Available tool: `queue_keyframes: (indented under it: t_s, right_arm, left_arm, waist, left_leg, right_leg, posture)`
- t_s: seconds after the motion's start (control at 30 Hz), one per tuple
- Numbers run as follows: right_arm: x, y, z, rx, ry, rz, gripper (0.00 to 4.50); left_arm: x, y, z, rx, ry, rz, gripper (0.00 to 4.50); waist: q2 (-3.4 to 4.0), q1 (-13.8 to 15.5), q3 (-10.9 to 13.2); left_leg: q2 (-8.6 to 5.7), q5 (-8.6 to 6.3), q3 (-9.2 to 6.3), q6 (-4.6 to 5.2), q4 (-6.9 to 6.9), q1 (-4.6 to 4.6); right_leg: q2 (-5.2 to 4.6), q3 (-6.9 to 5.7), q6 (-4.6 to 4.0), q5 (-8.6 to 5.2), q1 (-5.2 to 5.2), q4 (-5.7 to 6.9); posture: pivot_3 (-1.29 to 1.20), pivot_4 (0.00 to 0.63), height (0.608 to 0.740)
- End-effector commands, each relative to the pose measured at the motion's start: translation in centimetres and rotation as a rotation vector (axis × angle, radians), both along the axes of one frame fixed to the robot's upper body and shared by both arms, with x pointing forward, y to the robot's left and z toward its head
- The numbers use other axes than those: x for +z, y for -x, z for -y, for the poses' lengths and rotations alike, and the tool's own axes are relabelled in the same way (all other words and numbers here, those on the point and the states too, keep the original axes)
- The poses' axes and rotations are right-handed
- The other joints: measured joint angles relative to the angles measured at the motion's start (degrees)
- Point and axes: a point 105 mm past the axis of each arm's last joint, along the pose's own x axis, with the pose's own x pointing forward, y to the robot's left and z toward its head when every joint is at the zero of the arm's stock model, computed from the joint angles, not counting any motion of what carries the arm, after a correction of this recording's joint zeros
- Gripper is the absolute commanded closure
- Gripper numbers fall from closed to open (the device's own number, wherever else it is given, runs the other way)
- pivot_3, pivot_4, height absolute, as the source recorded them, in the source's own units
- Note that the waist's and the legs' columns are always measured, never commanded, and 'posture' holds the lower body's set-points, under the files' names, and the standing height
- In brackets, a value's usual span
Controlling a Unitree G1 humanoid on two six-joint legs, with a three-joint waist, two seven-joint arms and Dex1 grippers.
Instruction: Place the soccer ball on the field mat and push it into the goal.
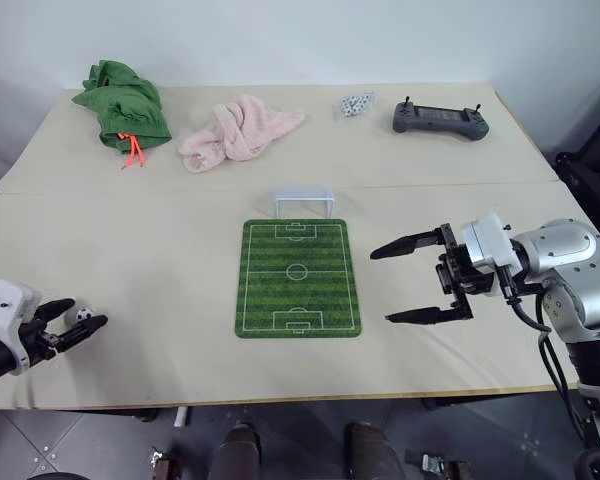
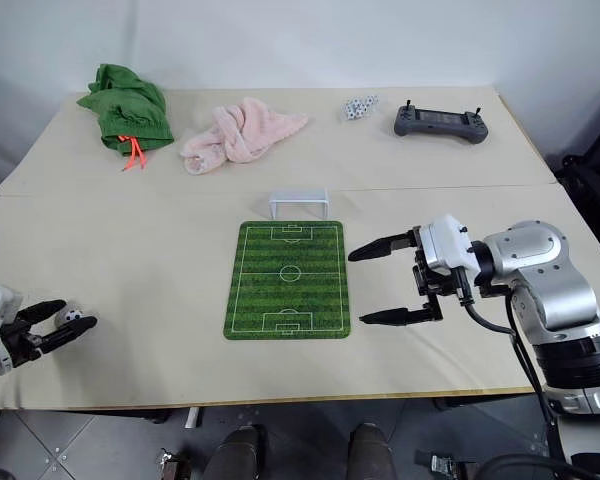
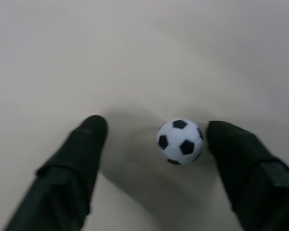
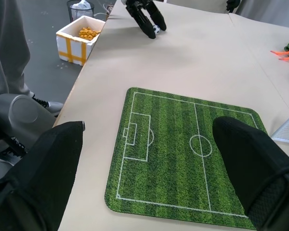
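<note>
Beige worktop (image 1: 180,300) seen from above. At centre, flat green field mat (image 1: 298,278) with white pitch lines; just beyond its far edge, small white-framed goal (image 1: 303,201), upright. At the near left corner of the worktop, left gripper (image 1: 77,324), black fingers (image 3: 77,163) parted around the tiny black-and-white soccer ball (image 3: 180,141). Ball resting on the worktop between them, touching one finger, apart from the other; not yet gripped. Ball well apart from the mat. Right of the mat, right gripper (image 1: 412,281) above the worktop, fingers spread wide, holding nothing, pointing toward the mat. Along the far edge: crumpled green cloth (image 1: 123,103), pink towel (image 1: 238,131), clear bag of small black-and-white soccer balls, dark grey controller (image 1: 440,121).
</note>
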Motion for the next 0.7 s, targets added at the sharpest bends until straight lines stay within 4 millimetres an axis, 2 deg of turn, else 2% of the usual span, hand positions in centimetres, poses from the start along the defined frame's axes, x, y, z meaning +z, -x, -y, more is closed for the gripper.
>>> queue_keyframes:
  t_s: [0.03,0.2,0.57,0.7]
  right_arm:
    - [1.0,0.3,0.1,-0.002,-0.017,0.052,0.0]
    - [1.0,0.3,0.1,-0.001,-0.019,0.052,0.0]
    - [1.0,0.2,0.2,-0.002,-0.016,0.051,0.0]
    - [1.0,0.2,0.2,-0.002,-0.014,0.052,0.0]
  left_arm:
    - [-0.1,0.2,-0.2,0.012,-0.005,-0.007,2.13]
    - [0.0,0.3,-0.2,0.014,-0.004,-0.007,3.6]
    - [-0.2,0.3,0.1,0.008,-0.003,-0.013,3.64]
    - [0.4,0.1,1.0,-0.028,0.0,-0.001,3.64]
  waist:
    - [0.0,-0.01,0.0]
    - [0.0,-0.08,0.0]
    - [0.0,-0.07,0.0]
    - [0.0,-0.06,0.0]
  left_leg:
    - [0.0,0.0,0.0,0.0,0.0,0.0]
    - [0.0,0.0,0.0,0.0,0.0,0.01]
    - [0.0,0.0,0.0,0.0,0.0,0.02]
    - [0.0,0.0,0.0,0.0,0.0,0.01]
  right_leg:
    - [0.0,0.0,0.0,0.0,0.0,0.0]
    - [0.0,0.0,0.0,0.0,0.0,0.0]
    - [0.0,0.0,0.0,0.0,0.0,0.0]
    - [0.0,0.0,0.0,0.0,0.0,0.0]
  posture:
    - [0.0,0.15,0.74]
    - [0.0,0.15,0.74]
    - [0.0,0.15,0.74]
    - [0.0,0.15,0.74]
